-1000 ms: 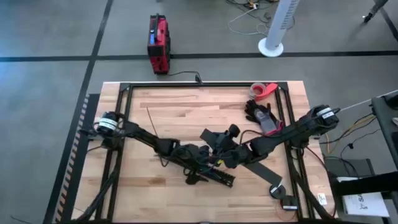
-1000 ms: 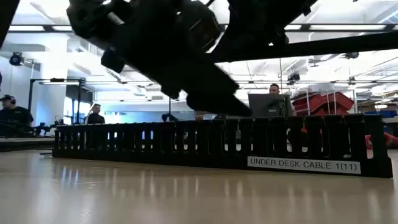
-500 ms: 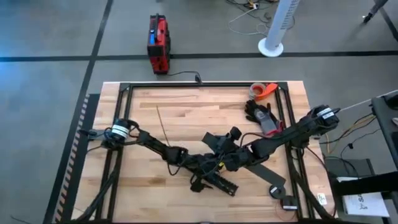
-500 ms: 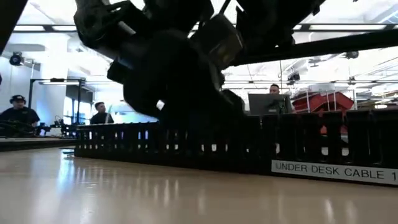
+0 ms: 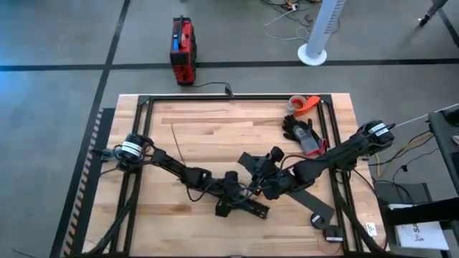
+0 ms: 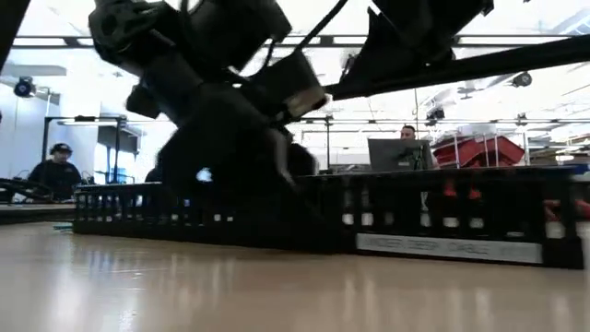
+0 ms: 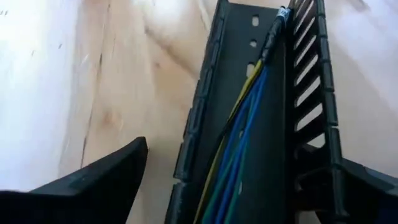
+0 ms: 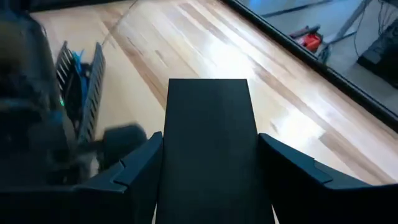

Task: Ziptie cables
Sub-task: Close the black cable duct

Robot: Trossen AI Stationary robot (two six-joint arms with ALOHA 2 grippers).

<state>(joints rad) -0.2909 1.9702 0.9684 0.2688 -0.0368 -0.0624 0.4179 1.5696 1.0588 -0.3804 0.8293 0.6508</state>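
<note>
Cables (image 7: 239,155): thin flexible wires, blue, green and yellow, gathered near one end into a dark sleeve; they lie lengthwise inside the channel of a black slotted rail (image 7: 311,118), whose far ends are cut off in the left wrist view.

Slotted rail: rigid black plastic, comb-like side walls; it lies flat on the tabletop (image 5: 208,122) near the front middle; the low view shows a white label on its side, the lettering too blurred to read.

Left gripper (image 5: 228,192): directly over the rail, fingers (image 7: 93,177) spread wide apart, one on either side of the rail, holding nothing.

Right gripper (image 5: 267,168): just beside the left, above a flat black cover strip (image 8: 208,143); fingers apart, straddling the strip; contact cannot be told.

Tabletop: pale butcher-block wood, smooth and glossy, framed in black metal; at the right rear a black glove (image 5: 301,132) and an orange tape roll (image 5: 301,104).

Room: grey floor with dark lines; red box (image 5: 183,50) and white fan base (image 5: 313,53) beyond the tabletop; seated people and monitors in the background of the low view.
</note>
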